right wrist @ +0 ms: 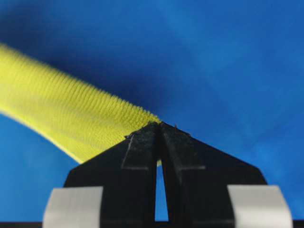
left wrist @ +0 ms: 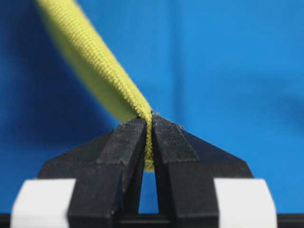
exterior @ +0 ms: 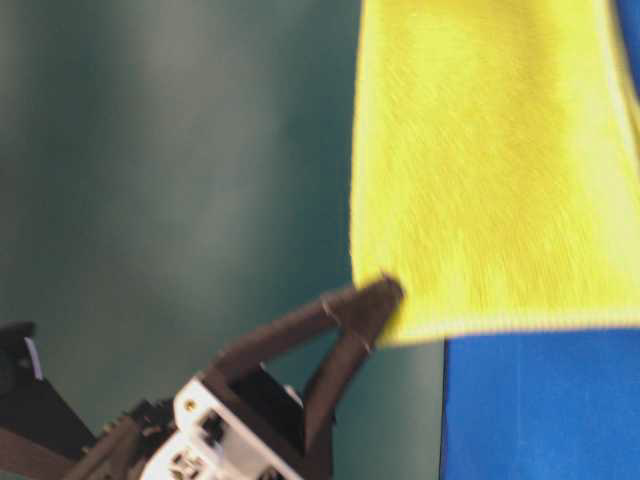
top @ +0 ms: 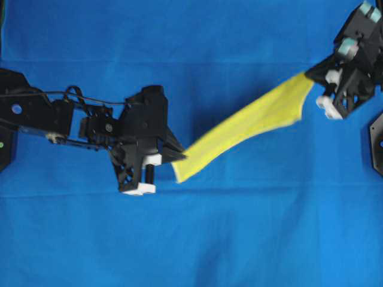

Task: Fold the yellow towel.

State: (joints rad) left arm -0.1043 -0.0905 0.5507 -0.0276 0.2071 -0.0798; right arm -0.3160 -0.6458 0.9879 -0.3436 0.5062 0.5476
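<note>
The yellow towel (top: 251, 128) hangs stretched in the air between the two hands, above the blue cloth (top: 191, 239) that covers the tabletop. The left hand (top: 179, 156) is closed tight on the towel's lower-left corner, the fabric pinched between its black fingers (left wrist: 128, 156). The right hand (top: 314, 76) is likewise clamped on the opposite corner at upper right.

Both arms are matte black with angular housings. The left arm (top: 36, 113) carries thin black cables looping along its top and small round screw holes. Its tool (top: 179, 156) has 2 tapered black fingers on white blocks. The right tool (top: 312, 74) matches, with pale teal parts behind it.
</note>
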